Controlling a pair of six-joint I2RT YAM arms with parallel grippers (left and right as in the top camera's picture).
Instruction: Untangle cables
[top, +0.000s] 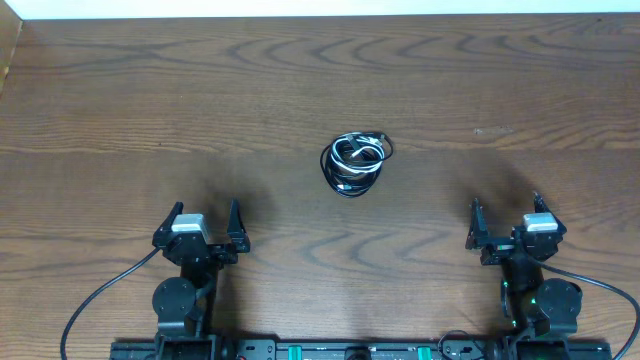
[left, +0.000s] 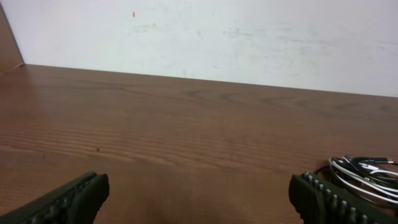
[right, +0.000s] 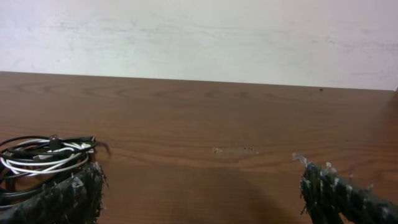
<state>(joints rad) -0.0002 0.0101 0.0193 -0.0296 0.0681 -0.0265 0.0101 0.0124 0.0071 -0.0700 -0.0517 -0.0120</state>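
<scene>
Cables (top: 355, 163): one black-and-white ball, laid mid-table (top: 120, 100), presumably so that either arm can reach it. Left gripper (top: 207, 215): stationed at 8 o'clock of it, spread wide, nothing held. Right gripper (top: 506, 208): 4 o'clock, likewise wide and empty.

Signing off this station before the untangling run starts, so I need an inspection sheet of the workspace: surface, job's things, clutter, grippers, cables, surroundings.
Surface: brown wood-grain table, with one small pale scuff right of centre.
Job's things: tangled cables in one tight ball mid-table, black with a white one among them, ahead of both arms.
Clutter: nothing seen.
Grippers: left gripper open and empty; right gripper open and empty; both well apart from the ball.
Cables: thick black arm cords loop from each arm base at the near edge, clear of the ball.
Surroundings: plain white wall behind the far edge.
</scene>
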